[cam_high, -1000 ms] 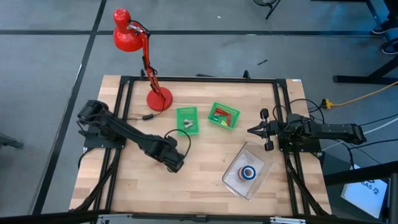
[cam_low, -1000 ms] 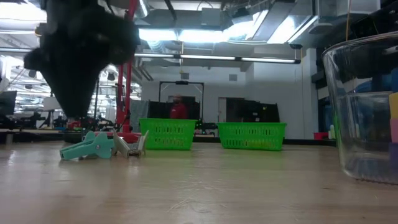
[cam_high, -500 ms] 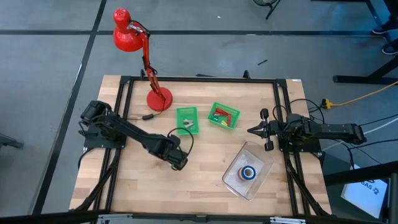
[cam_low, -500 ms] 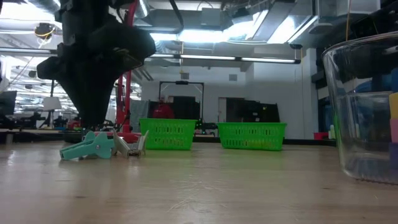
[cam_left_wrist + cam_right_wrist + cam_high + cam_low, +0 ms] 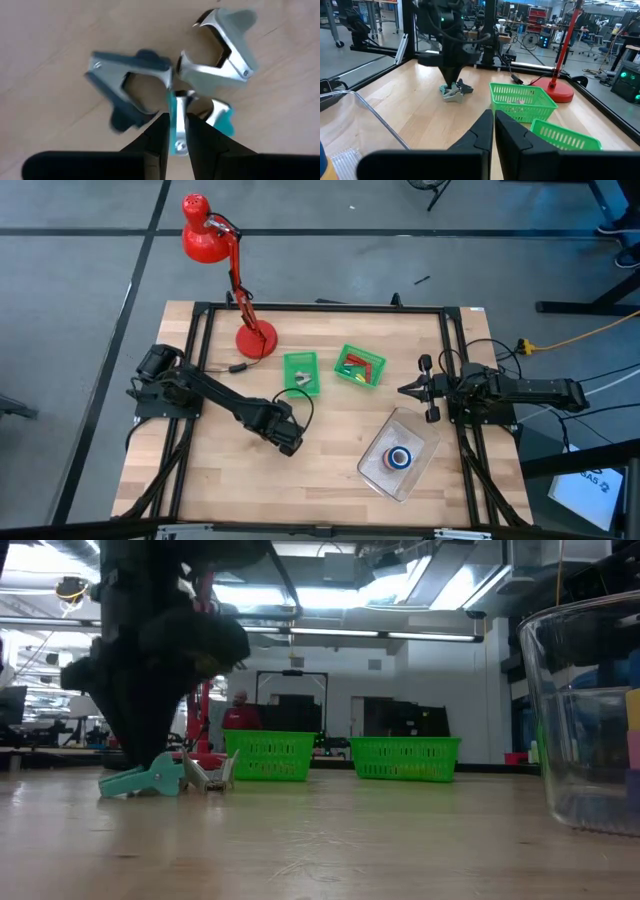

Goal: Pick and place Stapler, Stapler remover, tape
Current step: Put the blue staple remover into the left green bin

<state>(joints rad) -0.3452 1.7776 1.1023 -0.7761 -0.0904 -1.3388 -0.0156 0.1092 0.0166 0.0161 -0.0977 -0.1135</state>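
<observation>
The wooden table (image 5: 330,470) carries a red desk lamp (image 5: 222,265) at its far edge, two green baskets (image 5: 301,373) near the middle and a clear container (image 5: 420,442) toward the right arm's side. The left arm reaches across the table, and its end effector (image 5: 174,131) is down at a cluster of three staple removers just in front of the baskets, its fingers (image 5: 156,135) nearly closed around the edge of the teal staple remover (image 5: 177,125); a dark blue one (image 5: 131,80) and a silver one (image 5: 225,47) lie touching it. A blue tape roll (image 5: 399,457) sits inside the container. The right end effector (image 5: 493,131) waits at the table's right edge, fingers together and empty.
</observation>
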